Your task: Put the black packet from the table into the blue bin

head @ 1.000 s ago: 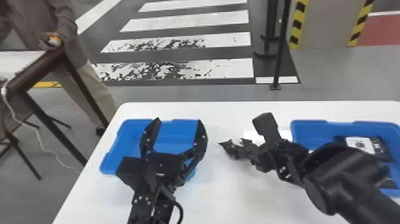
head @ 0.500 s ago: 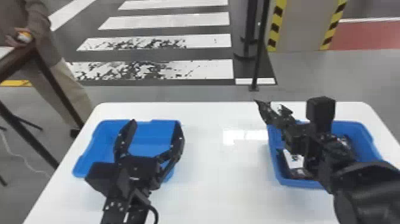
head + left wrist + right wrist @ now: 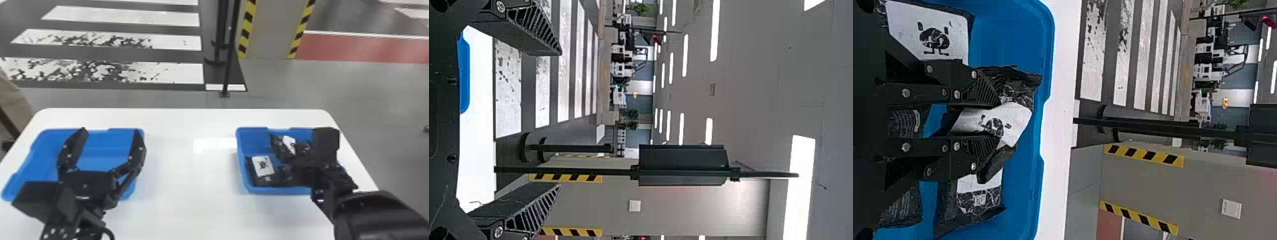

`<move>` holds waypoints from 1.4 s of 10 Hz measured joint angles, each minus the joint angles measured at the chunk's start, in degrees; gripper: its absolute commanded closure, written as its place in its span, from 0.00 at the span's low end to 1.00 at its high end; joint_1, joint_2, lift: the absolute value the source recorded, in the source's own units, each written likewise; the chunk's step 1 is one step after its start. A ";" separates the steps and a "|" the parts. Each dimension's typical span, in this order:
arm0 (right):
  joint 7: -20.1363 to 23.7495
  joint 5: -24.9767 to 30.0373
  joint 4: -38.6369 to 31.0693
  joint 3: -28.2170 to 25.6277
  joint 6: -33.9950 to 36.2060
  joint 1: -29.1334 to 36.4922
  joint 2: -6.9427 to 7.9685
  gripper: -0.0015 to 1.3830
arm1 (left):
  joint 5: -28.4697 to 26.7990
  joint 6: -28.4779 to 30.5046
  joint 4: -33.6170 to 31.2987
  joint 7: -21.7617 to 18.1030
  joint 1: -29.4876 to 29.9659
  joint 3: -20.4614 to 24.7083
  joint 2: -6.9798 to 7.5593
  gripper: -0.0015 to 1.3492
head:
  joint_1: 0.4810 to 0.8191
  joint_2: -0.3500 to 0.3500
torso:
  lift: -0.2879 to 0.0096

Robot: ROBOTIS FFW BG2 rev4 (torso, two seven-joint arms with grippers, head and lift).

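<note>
I judge I'm at the release step: my right claw point(image 3: 995, 121) is starting to let go of the black packet point(image 3: 1018, 121), which is over the blue bin point(image 3: 271, 191), within its walls as seen from above. Next I should spread my fingers wider and lift clear. I can't tell whether it touches the packets point(image 3: 928, 32) lying in that bin; they could prop it up or catch my fingertips. My left claw point(image 3: 110, 130) waits open left of the bin, over a second bin point(image 3: 105, 152).
</note>
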 measured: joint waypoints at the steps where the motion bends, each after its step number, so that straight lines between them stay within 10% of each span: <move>1: 0.94 0.51 0.06 -0.05 -1.37 -0.20 -0.04 0.01 | 0.00 -0.02 0.00 -0.01 -0.03 -0.04 -0.01 0.07 | 0.63 0.35 | 0.60; 7: 9.64 -11.20 -7.01 -0.24 -40.37 14.86 -0.03 0.07 | -0.02 -1.01 0.00 0.04 0.11 0.87 -0.33 0.07 | 0.63 0.45 | 0.60; 14: 11.23 -14.21 -12.52 -0.63 -45.65 23.40 -0.23 0.07 | 0.11 -1.85 0.00 0.03 0.29 1.32 -0.35 0.07 | 0.63 0.47 | 0.60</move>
